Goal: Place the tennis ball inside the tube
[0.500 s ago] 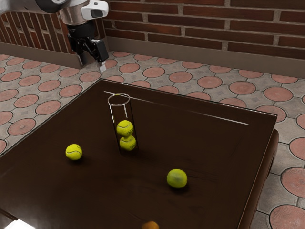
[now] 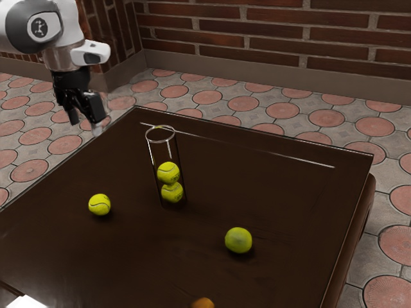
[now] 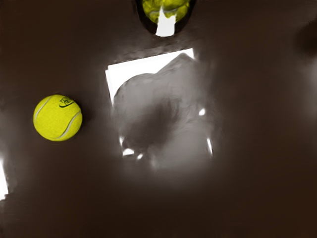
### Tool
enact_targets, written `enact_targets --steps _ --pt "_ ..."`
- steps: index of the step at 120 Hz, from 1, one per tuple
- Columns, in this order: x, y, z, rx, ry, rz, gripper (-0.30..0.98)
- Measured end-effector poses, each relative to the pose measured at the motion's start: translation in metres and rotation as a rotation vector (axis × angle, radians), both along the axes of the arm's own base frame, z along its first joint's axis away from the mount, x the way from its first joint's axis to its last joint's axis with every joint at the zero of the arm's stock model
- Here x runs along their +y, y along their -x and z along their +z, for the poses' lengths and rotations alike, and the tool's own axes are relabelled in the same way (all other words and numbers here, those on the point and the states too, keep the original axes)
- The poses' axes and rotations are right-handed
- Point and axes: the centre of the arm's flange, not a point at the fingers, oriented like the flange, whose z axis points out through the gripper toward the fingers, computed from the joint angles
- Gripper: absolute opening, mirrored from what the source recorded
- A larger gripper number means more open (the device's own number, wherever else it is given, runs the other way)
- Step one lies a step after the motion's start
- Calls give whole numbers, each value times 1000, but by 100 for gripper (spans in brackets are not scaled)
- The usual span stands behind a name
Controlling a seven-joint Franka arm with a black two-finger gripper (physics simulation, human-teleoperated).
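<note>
1. Well, the dark brown table (image 2: 295,205) lies beneath everything in play
2. The black two-finger gripper (image 2: 86,126) hangs high, open and empty
3. The clear tube (image 2: 164,154) stands upright, two stacked tennis balls (image 2: 169,173) inside
4. The loose seamed ball (image 2: 99,205) sits lower than the gripper, slightly toward the exterior view's right, short of the tube; descent probably needs that sideways shift

I'm finding no readable word or number: small dark lettering is sitting above a curved mark on the loose tennis ball (image 3: 52,124), and a round emblem (image 2: 40,26) is showing on the arm (image 2: 69,38).
</note>
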Motion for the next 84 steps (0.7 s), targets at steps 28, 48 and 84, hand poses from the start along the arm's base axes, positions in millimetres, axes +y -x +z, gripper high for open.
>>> enact_targets --steps 28,48,84 --pt "42 36 -76 -35 -33 47 69" --pt "83 30 -124 -36 -38 115 69" --pt "101 -7 -210 -19 -62 111 69"
